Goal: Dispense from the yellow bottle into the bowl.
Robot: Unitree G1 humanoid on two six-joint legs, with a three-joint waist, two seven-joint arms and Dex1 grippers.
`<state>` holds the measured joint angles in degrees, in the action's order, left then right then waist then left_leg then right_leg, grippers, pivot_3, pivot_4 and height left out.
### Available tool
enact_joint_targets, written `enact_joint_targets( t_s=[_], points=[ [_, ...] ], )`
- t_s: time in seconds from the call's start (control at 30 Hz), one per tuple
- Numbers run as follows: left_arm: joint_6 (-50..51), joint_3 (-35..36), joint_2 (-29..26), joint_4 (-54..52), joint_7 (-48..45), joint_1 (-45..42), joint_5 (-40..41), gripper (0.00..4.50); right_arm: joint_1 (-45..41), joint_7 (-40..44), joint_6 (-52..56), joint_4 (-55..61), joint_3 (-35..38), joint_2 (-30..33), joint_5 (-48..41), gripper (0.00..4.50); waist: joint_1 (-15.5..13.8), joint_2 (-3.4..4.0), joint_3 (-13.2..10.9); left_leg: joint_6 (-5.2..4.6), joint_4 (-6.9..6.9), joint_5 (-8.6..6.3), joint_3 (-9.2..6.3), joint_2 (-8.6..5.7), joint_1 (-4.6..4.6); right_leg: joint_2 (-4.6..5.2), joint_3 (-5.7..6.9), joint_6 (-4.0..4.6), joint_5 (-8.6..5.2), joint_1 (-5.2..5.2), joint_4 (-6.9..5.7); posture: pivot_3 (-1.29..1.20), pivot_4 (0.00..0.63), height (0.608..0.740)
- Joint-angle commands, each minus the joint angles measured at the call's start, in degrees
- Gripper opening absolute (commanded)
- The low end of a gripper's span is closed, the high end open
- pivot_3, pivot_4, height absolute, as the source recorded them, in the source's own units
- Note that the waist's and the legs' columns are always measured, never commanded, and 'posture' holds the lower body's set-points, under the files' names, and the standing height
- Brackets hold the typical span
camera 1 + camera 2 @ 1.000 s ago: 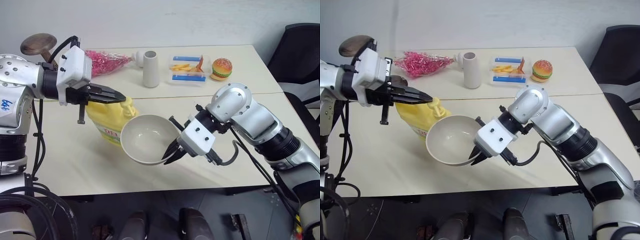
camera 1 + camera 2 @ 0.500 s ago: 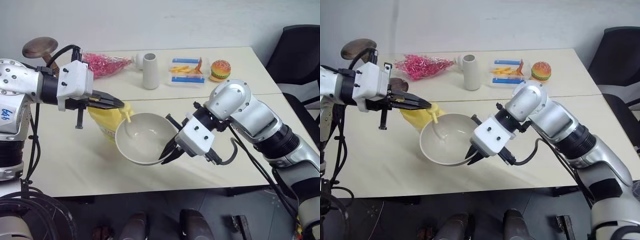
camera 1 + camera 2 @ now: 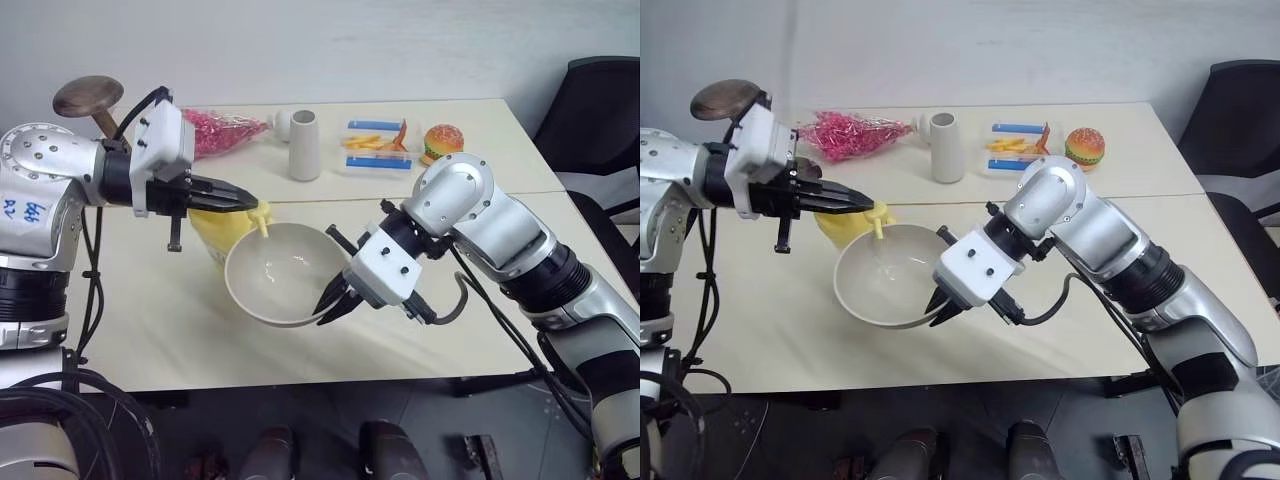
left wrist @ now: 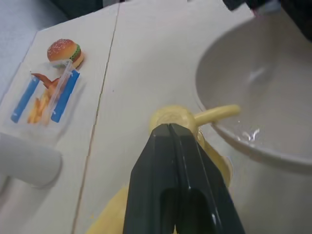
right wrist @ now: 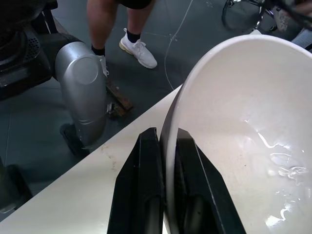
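Note:
The yellow bottle [image 3: 214, 227] stands on the table, partly hidden behind the bowl [image 3: 280, 285]. Its pump head [image 4: 171, 118] sits right under the closed tips of my left gripper [image 3: 250, 200], and the spout [image 4: 217, 112] reaches over the bowl's rim. My right gripper [image 3: 331, 306] is shut on the bowl's near rim [image 5: 171, 127] and holds the bowl tilted above the table, against the bottle. A little clear liquid [image 5: 280, 163] glistens inside the off-white bowl.
At the back of the table stand a white vase [image 3: 304, 145], a pink packet [image 3: 222, 130], a tray of fries [image 3: 372, 146] and a toy burger [image 3: 443, 140]. A black chair [image 3: 600, 110] is at the right. A person's legs [image 5: 131, 29] are on the floor beyond the table.
The bowl has shifted left toward the bottle, so the spout now hangs over its rim. My left gripper's tips have tipped down a little onto the pump head.

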<state>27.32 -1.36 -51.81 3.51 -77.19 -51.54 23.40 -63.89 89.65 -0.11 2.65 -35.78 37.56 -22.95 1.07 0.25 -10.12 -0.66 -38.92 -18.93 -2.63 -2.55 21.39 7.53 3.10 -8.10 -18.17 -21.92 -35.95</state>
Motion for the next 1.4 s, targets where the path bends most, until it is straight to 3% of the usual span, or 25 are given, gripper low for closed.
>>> enact_joint_targets(
  t_s=[0.03, 0.17, 0.5, 0.63, 0.77, 0.97, 1.1, 1.4],
  points=[
    [13.5, 2.9, -2.4, -2.8, -1.0, -4.1, 7.5, 0.02, 1.3, 2.8, -1.6, 0.1, 2.5, 0.8, 0.6, 0.0, 0.2, -0.19, -0.1, 0.0, 0.0, 0.0, 0.0, 0.0, 0.13, 0.0, -0.01, 0.0, 0.0, -0.14, -0.03, 0.0, 0.15, 0.74],
    [17.9, 6.6, -6.7, -6.4, -1.2, -3.0, 10.9, 0.89, 4.1, 2.8, -1.1, 0.8, 4.3, 2.6, 1.5, 0.0, 0.7, -0.26, -0.2, 0.03, -0.16, 0.01, -0.05, -0.03, 1.02, 0.02, -0.02, -0.01, 0.01, -1.11, -0.24, 0.0, 0.15, 0.74],
    [28.1, 23.1, -12.9, -17.6, 6.7, 6.7, 20.6, 3.78, 13.8, -0.9, 1.4, -0.6, 10.7, 7.9, 5.3, 0.0, 0.5, -0.34, -0.2, 0.09, -0.14, -0.02, -0.14, -0.17, 1.04, 0.07, -0.13, 0.0, 0.01, -1.47, -0.4, 0.0, 0.15, 0.74],
    [33.2, 31.9, -11.7, -23.5, 13.2, 13.5, 24.7, 3.78, 17.3, -6.9, 3.4, -5.1, 13.4, 7.7, 9.4, 0.0, 0.4, -0.36, -0.2, 0.09, -0.17, -0.03, -0.14, -0.19, 1.02, 0.11, -0.2, 0.0, 0.01, -1.47, -0.46, 0.0, 0.15, 0.74],
    [38.1, 43.2, -7.6, -32.6, 20.6, 24.0, 29.3, 3.78, 20.3, -20.1, 0.7, -20.1, 15.4, 5.0, 18.1, 0.0, 0.3, -0.38, -0.2, 0.1, -0.17, -0.03, -0.14, -0.19, 1.0, 0.11, -0.3, 0.02, 0.02, -1.48, -0.52, 0.0, 0.15, 0.74],
    [36.4, 47.6, -5.4, -38.4, 25.2, 34.2, 30.4, 3.78, 21.3, -30.6, -4.9, -35.4, 16.5, -0.5, 24.3, 0.0, 0.8, -0.38, -0.2, 0.13, -0.11, -0.03, -0.04, -0.18, 0.96, 0.08, -0.36, 0.04, 0.02, -1.51, -0.49, 0.0, 0.15, 0.74],
    [33.9, 48.0, -5.1, -39.3, 26.2, 38.6, 30.9, 3.84, 19.1, -36.5, -4.7, -44.4, 18.9, -3.8, 25.5, 1.19, 0.8, -0.38, -0.2, 0.19, -0.09, -0.04, -0.03, -0.12, 0.83, 0.0, -0.41, 0.07, 0.03, -1.45, -0.49, 0.0, 0.15, 0.74],
    [28.6, 48.4, -5.7, -36.7, 25.0, 45.4, 29.3, 3.84, 16.9, -28.8, -0.1, -37.8, 26.8, 0.8, 19.8, 4.32, 0.6, -0.35, -0.2, 0.2, -0.08, -0.05, -0.05, -0.13, 0.87, 0.02, -0.41, 0.12, 0.03, -1.46, -0.45, 0.0, 0.15, 0.74]
  ],
)
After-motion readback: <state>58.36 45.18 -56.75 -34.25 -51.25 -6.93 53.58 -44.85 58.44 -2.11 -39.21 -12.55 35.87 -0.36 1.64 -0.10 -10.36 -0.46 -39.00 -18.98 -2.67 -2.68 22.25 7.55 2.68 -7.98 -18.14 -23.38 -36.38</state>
